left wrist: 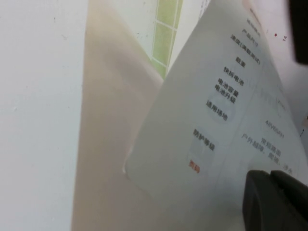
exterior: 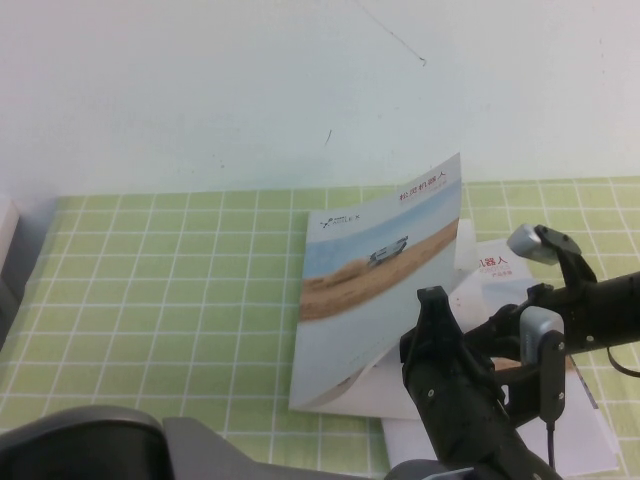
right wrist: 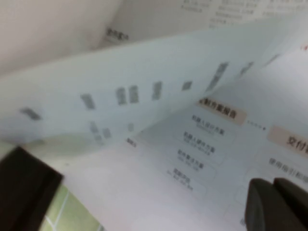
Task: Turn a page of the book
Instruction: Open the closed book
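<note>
The book (exterior: 345,398) lies on the green checked cloth. Its front page (exterior: 375,270) is lifted at a slant, with the desert-rover photo facing the camera. My left gripper (exterior: 433,300) reaches up at the page's right edge. In the left wrist view the left gripper (left wrist: 272,179) is shut, with its fingers lying against the page's white inner side (left wrist: 211,110). My right gripper (right wrist: 275,186) is shut too, down on the book's white inside sheet (right wrist: 202,144), and the raised page (right wrist: 144,91) arches over it. The right arm (exterior: 595,295) comes in from the right.
A second white brochure with red lettering (exterior: 492,266) lies just right of the book. More white sheets (exterior: 590,440) lie at the front right. The green checked cloth (exterior: 170,280) stretches left. A pale wall stands behind, and a grey object (exterior: 8,260) sits at the left edge.
</note>
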### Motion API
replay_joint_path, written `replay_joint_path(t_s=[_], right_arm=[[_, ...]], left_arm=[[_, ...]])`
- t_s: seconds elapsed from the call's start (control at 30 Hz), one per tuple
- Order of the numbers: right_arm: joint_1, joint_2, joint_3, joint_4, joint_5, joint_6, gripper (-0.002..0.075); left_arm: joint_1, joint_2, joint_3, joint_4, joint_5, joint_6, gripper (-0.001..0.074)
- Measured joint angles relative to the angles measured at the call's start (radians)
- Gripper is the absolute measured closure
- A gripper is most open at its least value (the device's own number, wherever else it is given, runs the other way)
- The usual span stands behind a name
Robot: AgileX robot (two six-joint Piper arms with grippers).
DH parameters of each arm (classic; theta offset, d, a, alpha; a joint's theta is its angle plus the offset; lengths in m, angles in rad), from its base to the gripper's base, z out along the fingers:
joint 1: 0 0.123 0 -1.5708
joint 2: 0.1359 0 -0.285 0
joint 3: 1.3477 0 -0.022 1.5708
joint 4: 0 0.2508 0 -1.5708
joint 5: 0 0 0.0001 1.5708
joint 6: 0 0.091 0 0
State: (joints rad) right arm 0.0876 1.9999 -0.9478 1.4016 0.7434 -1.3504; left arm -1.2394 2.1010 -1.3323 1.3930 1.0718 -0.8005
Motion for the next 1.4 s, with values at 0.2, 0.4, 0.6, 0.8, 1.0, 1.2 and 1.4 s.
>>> replay_joint_path(t_s=[0.2,0.4,0.6,0.8,1.0,1.2,1.4], right_arm=[[0.014,0.042,-0.002,0.0,-0.021,0.005,0.0709],[0.014,0.042,-0.002,-0.003,-0.023,0.011,0.071],[0.014,0.042,-0.002,-0.009,-0.025,0.022,0.071],[0.014,0.042,-0.008,-0.022,-0.026,0.037,0.0711],[0.016,0.042,-0.008,-0.03,-0.028,0.055,0.0711],[0.016,0.042,-0.008,-0.03,-0.03,0.068,0.0711],[0.016,0.042,-0.008,-0.034,-0.03,0.078,0.0711]], left_arm=[[0.008,0.0,0.0,0.008,0.014,-0.007,0.0738],[0.033,0.0,0.0,0.008,0.024,-0.023,0.0738],[0.069,0.0,0.0,0.013,0.059,-0.055,0.0738],[0.11,-0.003,0.0,0.012,0.086,-0.067,0.0738],[0.148,-0.031,0.0,-0.028,0.088,-0.087,0.0738],[0.192,-0.104,0.0,-0.077,0.088,-0.104,0.0738],[0.263,-0.175,0.0,-0.185,0.097,-0.112,0.0738]])
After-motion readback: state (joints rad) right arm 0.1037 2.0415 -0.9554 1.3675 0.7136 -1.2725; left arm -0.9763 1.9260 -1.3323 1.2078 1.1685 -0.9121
